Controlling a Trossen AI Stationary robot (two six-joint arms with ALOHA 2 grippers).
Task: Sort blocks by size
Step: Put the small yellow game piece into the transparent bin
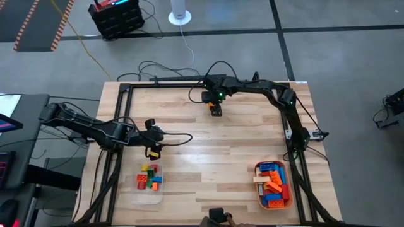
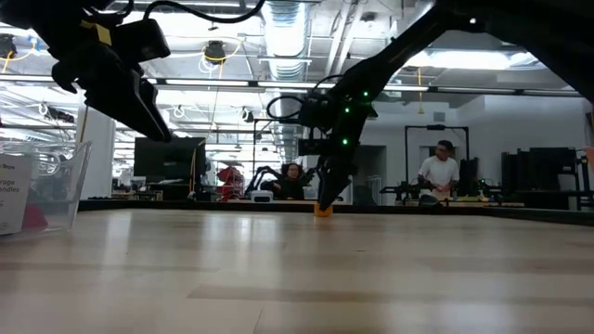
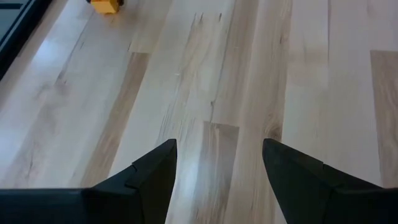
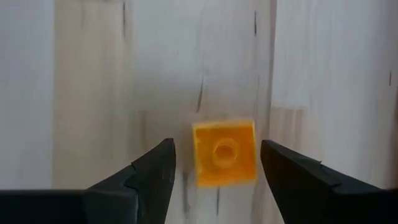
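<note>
At the low view's left edge, a white label [image 2: 15, 193] on the clear tray [image 2: 65, 181] shows cut-off letters, apparently "age" and "ndles"

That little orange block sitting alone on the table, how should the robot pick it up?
Probably from straight above, squeezing two opposite flat side walls. The orange block is short and cube-like, lying stud-down on the table, so its sides are the only flat, parallel faces. The right gripper already hangs over it with fingers open on either side.

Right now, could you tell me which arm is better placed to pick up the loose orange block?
The right. Its open gripper hangs directly over the orange block, fingers either side. The left gripper is open too, but sits near the clear tray.
</note>
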